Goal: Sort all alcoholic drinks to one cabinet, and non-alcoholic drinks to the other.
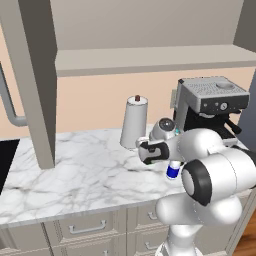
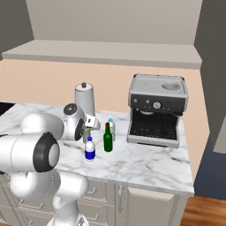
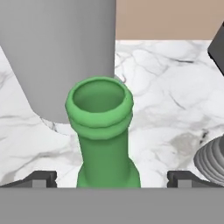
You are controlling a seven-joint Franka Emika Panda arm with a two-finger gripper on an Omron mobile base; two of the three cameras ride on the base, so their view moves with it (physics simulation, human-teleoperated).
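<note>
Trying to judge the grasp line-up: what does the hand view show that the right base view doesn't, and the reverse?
Hand view: the open round mouth and ringed lip of the slim paler green glass bottle, centred between the finger tips of the open end effector, with a gap on each side.
Right base view: the slim dark green glass bottle and the stubby white plastic bottle with blue label standing close by, plus the arm's approach from above.
Both: the white paper towel roll behind and the white marble counter.
</note>
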